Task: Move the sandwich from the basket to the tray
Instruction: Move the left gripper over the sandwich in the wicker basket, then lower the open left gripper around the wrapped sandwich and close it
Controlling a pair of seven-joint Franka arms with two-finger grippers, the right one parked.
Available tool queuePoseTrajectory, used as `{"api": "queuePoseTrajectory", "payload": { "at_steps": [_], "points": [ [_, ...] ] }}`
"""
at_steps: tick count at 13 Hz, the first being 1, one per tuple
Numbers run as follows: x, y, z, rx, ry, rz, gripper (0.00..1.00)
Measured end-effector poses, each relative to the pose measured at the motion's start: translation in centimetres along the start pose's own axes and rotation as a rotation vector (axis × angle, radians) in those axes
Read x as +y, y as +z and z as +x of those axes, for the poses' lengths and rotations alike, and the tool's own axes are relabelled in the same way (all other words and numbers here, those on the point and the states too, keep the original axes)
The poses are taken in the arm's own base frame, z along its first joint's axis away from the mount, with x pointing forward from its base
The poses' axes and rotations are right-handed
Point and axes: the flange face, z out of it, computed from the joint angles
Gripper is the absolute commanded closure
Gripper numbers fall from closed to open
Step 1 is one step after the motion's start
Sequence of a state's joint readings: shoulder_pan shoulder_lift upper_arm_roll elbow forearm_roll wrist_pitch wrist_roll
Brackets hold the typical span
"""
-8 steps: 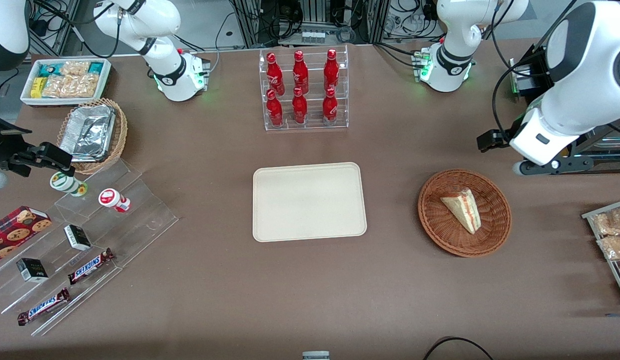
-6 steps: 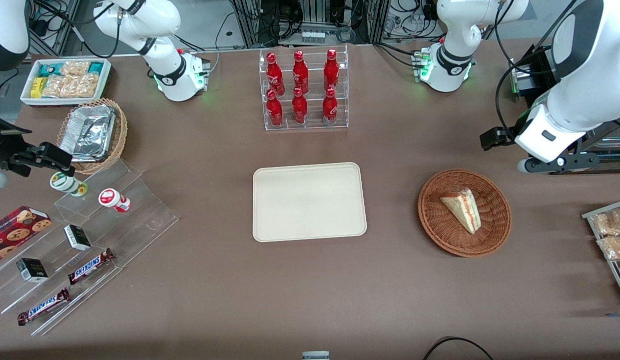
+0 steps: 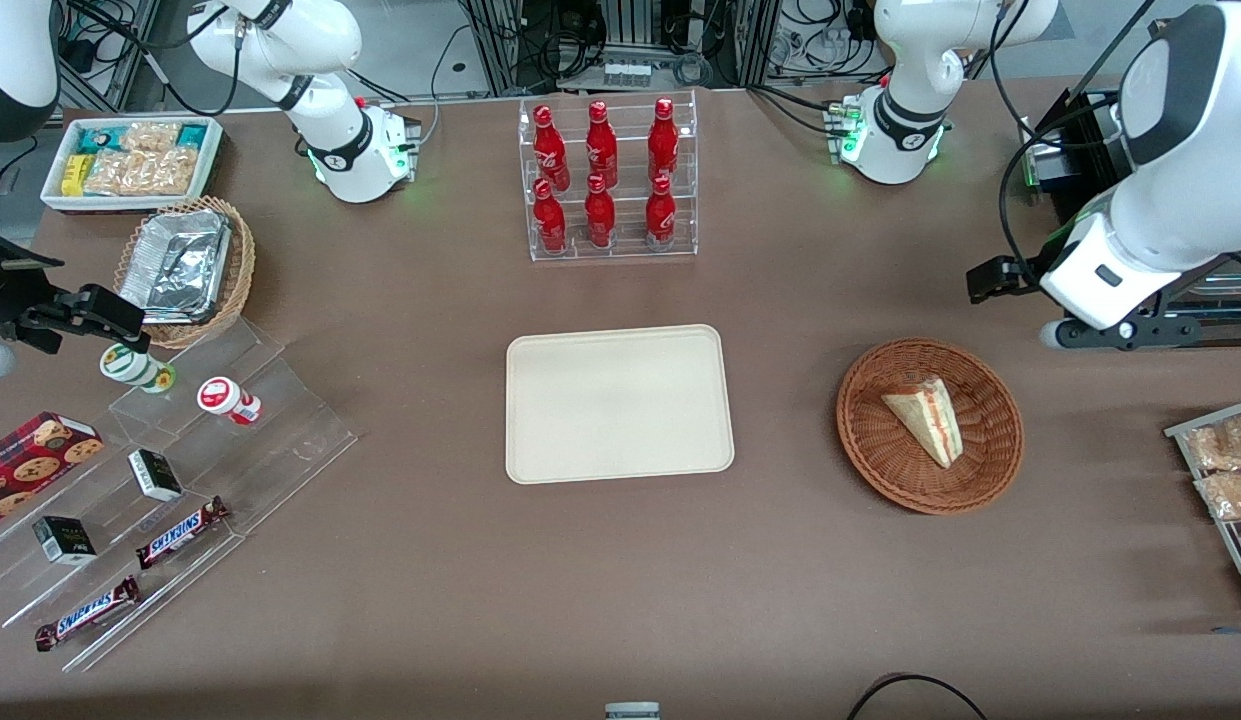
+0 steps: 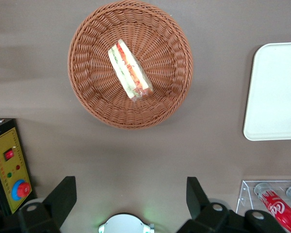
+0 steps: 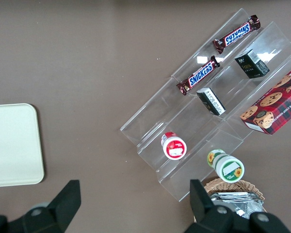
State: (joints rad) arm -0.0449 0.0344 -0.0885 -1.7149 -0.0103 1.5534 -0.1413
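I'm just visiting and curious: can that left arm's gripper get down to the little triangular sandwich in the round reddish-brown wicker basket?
Probably yes. The gripper hangs open above bare table beside the wicker basket, and the triangular sandwich lies uncovered in the shallow basket, with nothing over it.

Two Snickers bars [image 5: 218, 54], small boxes [image 5: 231, 82] and cups [image 5: 200, 156] on clear steps [image 5: 194, 111] near the tray [image 5: 12, 145]
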Motion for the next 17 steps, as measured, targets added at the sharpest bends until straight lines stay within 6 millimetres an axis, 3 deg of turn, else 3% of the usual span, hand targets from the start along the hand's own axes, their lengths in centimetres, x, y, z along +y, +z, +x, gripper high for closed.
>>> {"api": "queuePoseTrajectory", "payload": {
  "at_steps": [5,9,13,17],
  "points": [
    [-0.1,9.1,0.6,0.071,-0.005,-0.007,0.0],
    [-1.1,14.4,0.5,0.137,-0.022,-0.017,0.0],
    [-5.1,15.9,0.9,0.168,-0.129,-0.054,0.0],
    [-5.2,17.9,2.1,0.185,-0.367,-0.101,0.0]
  ]
}}
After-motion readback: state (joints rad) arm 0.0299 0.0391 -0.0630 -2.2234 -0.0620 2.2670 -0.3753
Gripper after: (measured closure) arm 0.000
